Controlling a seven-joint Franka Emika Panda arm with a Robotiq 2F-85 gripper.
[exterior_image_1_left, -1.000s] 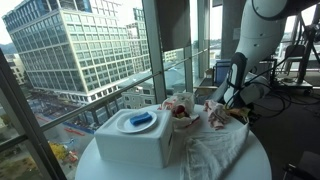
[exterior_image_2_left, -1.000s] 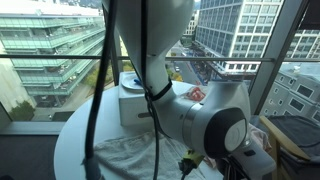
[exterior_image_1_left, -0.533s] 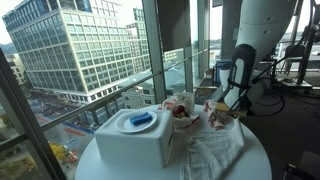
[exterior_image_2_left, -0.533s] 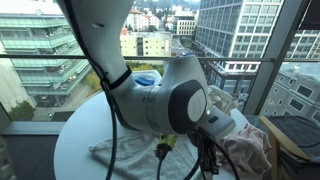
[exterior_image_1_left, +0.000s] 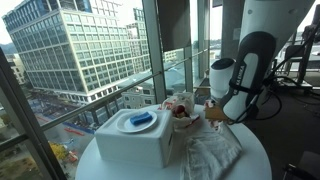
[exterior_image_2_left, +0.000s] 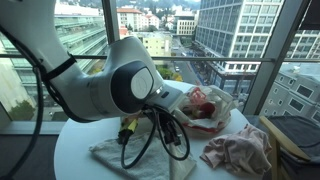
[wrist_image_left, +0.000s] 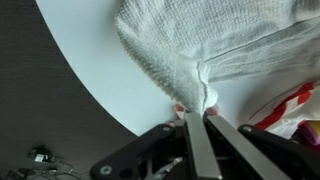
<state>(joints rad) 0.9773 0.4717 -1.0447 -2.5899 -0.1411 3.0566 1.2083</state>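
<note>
Wrist view alone shows the hand (wrist_image_left: 197, 119) pinching the white cloth (wrist_image_left: 215, 48)

On table (wrist_image_left: 90, 50): towel (exterior_image_1_left: 212, 150) beside box (exterior_image_1_left: 132, 143), bag (exterior_image_1_left: 182, 108) behind.

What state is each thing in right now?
gripper: shut on a fold of the white towel
white towel: rumpled on the table, one fold pinched
pink cloth: crumpled in a heap, untouched
white box: upright, white dish and blue sponge on top
clear bag: slumped, red contents showing
</note>
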